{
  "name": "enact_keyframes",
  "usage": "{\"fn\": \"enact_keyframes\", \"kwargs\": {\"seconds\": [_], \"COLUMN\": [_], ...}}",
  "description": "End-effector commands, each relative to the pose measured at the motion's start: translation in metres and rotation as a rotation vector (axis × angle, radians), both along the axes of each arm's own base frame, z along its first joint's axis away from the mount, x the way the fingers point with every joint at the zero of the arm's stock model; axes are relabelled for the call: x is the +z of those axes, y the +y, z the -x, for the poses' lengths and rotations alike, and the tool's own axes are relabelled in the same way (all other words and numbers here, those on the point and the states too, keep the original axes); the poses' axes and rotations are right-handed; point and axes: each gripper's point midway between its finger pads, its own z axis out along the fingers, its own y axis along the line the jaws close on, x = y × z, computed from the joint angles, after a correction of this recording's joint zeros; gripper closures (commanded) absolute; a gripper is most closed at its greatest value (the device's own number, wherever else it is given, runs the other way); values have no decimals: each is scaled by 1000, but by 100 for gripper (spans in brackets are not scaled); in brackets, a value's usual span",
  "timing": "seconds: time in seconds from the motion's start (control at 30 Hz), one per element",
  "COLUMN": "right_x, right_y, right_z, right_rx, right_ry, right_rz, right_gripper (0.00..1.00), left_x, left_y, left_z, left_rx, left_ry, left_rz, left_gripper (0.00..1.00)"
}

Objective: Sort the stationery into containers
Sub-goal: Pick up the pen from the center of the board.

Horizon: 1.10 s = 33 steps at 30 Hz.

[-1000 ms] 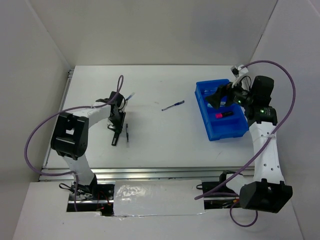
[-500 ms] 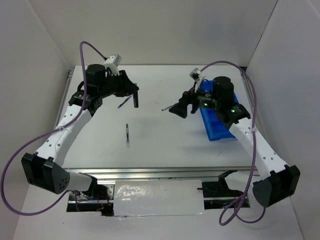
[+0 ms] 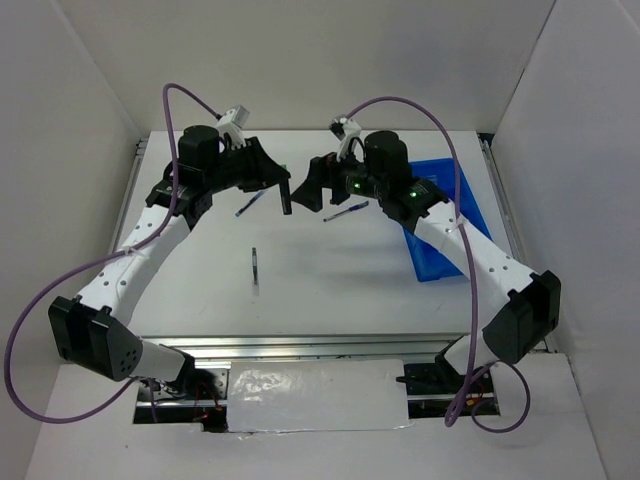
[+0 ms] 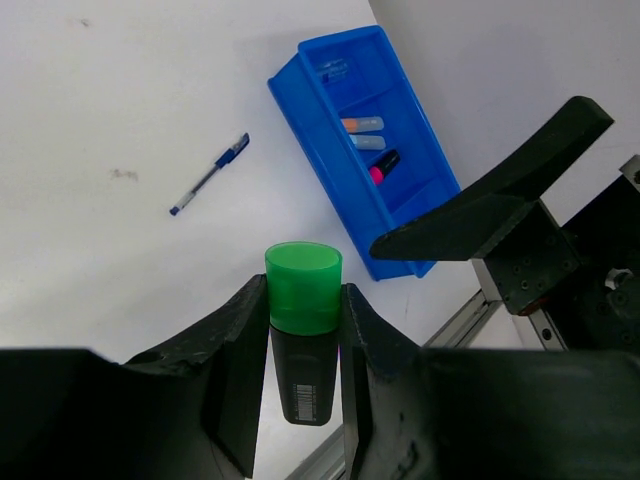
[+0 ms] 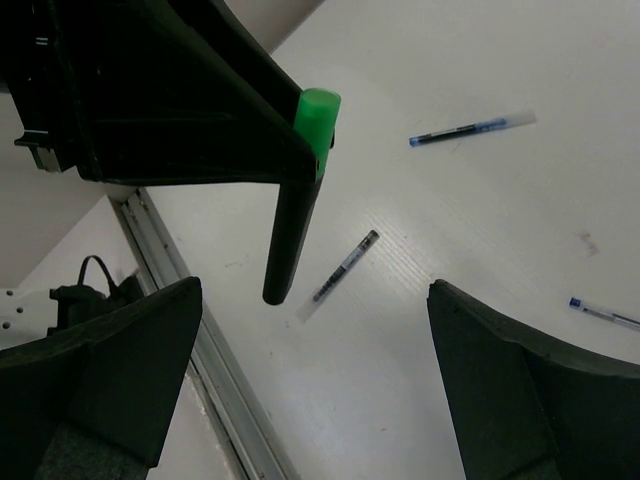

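Note:
My left gripper (image 4: 302, 290) is shut on a black highlighter with a green cap (image 4: 303, 285) and holds it above the table's middle (image 3: 285, 195). My right gripper (image 3: 311, 186) is open and empty, right beside it and facing it. In the right wrist view the green cap (image 5: 319, 112) shows above my open right gripper (image 5: 320, 390). The blue divided tray (image 3: 440, 262) stands at the right. In the left wrist view the tray (image 4: 330, 150) holds a pink-capped highlighter (image 4: 383, 167) and two light markers (image 4: 365, 133). A blue pen (image 3: 346, 211), another blue pen (image 3: 250, 203) and a slim grey pen (image 3: 255, 267) lie on the table.
The white table is walled at the back and both sides. A metal rail (image 3: 300, 345) runs along its near edge. The right arm's purple cable (image 3: 400, 105) arches over the table's back.
Both arms have swung toward the table's middle. The left gripper lifted the green-capped highlighter and carried it right. The right gripper moved left from over the tray to meet it.

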Motion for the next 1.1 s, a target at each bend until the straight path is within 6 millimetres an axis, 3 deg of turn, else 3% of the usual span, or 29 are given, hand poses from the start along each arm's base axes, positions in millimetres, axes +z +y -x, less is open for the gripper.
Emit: {"fn": "enact_keyframes", "kwargs": {"seconds": [0.0,0.23,0.3,0.4,0.5,0.6,0.7,0.8,0.83,0.93,1.07], "right_x": [23,14,15,15,11,8,9,13,12,13,10], "right_y": [16,35,39,43,47,47,44,42,42,39,25], "right_z": [-10,-27,-32,-36,-36,-34,-32,-27,-25,-23,-19], "right_rx": [-7,9,15,17,30,27,30,38,42,44,37], "right_ry": [-47,1,-2,1,-11,-25,-40,-59,-62,-71,-89], "right_rz": [-45,-61,-63,-63,-43,-31,-27,-28,-25,-23,6], "right_gripper": [0,5,11,29,58,97,100,100,100,100,100], "left_x": [16,16,17,20,18,15,16,15,14,15,37], "left_y": [-8,-12,-15,-15,-15,-14,-13,-11,-10,1,24], "left_z": [2,4,6,6,6,6,6,4,3,-3,-11], "left_rx": [-27,-47,-56,-55,-56,-53,-52,-37,-25,39,141], "left_ry": [-24,-10,-9,-21,-21,-20,-20,-25,-20,-34,-98], "left_rz": [64,91,88,91,87,79,77,69,64,26,-1], "left_gripper": [89,90,90,90,90,89,87,46,1,1,1]}}
